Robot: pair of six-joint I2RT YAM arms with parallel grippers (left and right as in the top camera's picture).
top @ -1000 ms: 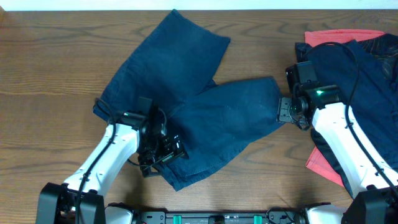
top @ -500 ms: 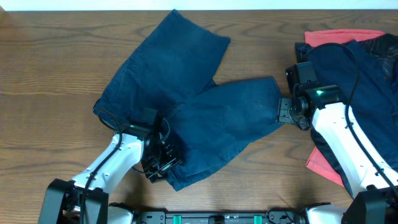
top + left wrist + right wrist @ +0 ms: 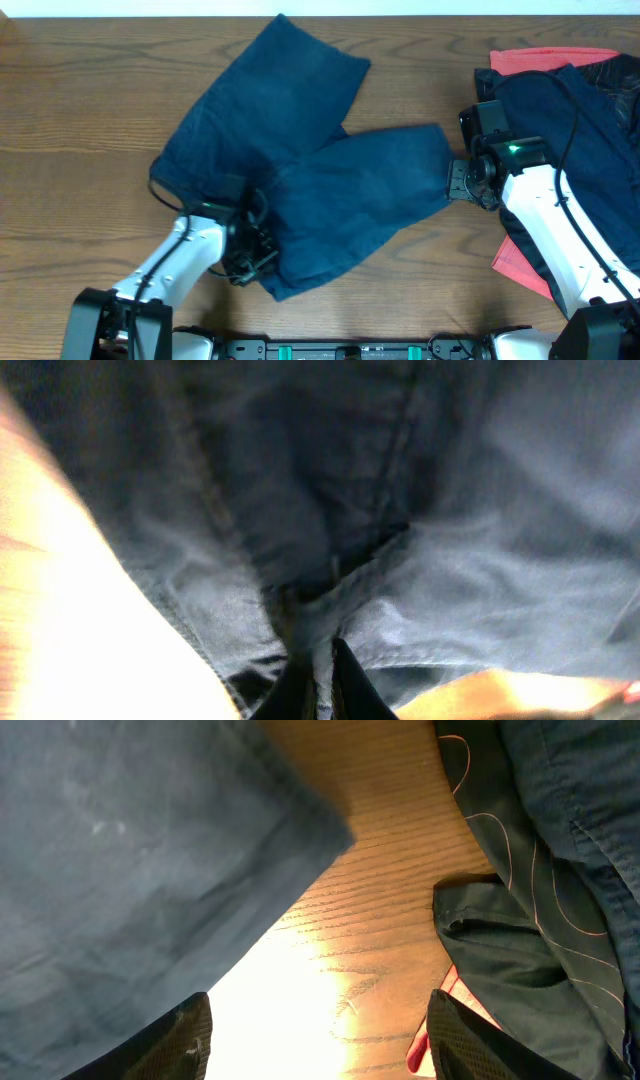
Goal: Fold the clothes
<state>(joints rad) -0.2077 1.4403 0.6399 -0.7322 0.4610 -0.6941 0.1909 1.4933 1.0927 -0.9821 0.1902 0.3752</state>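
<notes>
The left fingers (image 3: 250, 262), pinched shut on the waist end of the navy shorts (image 3: 330, 180), have only just come down and closed there, so I judge a fold is starting. The right fingers (image 3: 458, 180) gape wide and empty at the leg hem, crowded by the heaped clothes (image 3: 590, 110); the far side lies open

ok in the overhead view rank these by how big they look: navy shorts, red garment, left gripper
1. navy shorts, by far the largest
2. red garment, though only parts of it show
3. left gripper, smallest
</notes>
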